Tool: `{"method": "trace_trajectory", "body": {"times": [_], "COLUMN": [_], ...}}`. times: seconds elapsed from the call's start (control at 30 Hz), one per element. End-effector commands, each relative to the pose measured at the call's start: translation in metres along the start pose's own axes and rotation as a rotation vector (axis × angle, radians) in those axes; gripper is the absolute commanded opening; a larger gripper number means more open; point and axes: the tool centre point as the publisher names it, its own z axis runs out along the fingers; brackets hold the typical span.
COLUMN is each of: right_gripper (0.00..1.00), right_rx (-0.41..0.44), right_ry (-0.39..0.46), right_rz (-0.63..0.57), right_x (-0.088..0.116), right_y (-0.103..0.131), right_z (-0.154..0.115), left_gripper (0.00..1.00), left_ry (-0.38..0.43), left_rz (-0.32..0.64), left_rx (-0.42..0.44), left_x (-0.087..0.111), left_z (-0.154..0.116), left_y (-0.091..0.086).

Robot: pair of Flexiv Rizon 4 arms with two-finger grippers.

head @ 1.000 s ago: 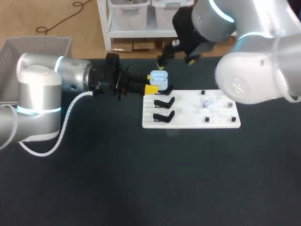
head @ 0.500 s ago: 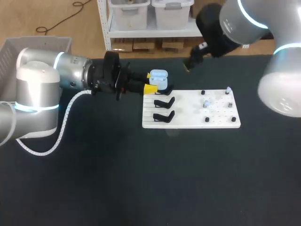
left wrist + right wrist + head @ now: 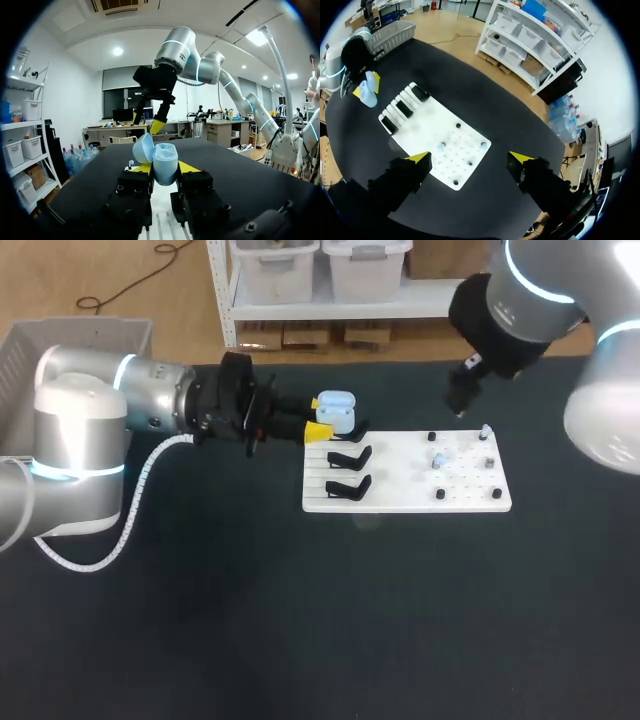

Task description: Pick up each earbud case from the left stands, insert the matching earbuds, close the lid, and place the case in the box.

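Head view: my right arm has swung away from the far edge of the tabletop near the earbud case [image 3: 337, 410]. The right gripper [image 3: 460, 400] now hangs over the far right corner of the white board [image 3: 400, 502], close to an earbud [image 3: 483, 432] standing there. Its fingers are too dark here to judge. The left gripper [image 3: 316, 417] has not shifted. It grasps the case at the board's far left corner, lid up, and three black stands [image 3: 348, 457] sit bare along the board's left edge.

Left wrist view: both yellow tips press the case [image 3: 164, 162] from either side, a firm clench. The lid is tipped open to one side and the wells face outward. Well ahead, the right gripper [image 3: 148, 121] hangs above the table.

Right wrist view: the right gripper [image 3: 470, 159] is spread wide and holds nothing. The board [image 3: 425, 131] lies under it, with a pale earbud [image 3: 441, 148] near its middle. The case [image 3: 368, 95] stays at the far left corner.

So the fetching of an earbud looks to be starting, and insertion has not yet begun.
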Motion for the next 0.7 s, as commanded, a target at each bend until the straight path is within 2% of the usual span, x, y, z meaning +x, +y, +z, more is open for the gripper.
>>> {"method": "trace_trajectory", "body": {"times": [0.03,0.3,0.5,0.7], "right_gripper": [1.00,1.00,1.00,0.91], "right_rx": [-0.017,0.003,0.024,0.015], "right_ry": [0.093,0.222,0.240,0.229], "right_rz": [-0.007,-0.074,-0.080,-0.042], "right_x": [0.000,0.023,0.031,0.033], "right_y": [-0.008,-0.020,-0.028,-0.030], "right_z": [0.017,0.039,0.048,0.058], "left_gripper": [0.00,0.00,0.00,0.00], "left_ry": [-0.002,-0.002,-0.002,-0.002], "left_rz": [0.002,0.002,0.002,0.002], "left_rx": [-0.002,-0.002,-0.002,-0.002], "left_x": [0.001,0.001,0.001,0.001], "left_z": [0.000,0.000,0.000,0.000], "left_y": [-0.001,-0.001,-0.001,-0.001]}}
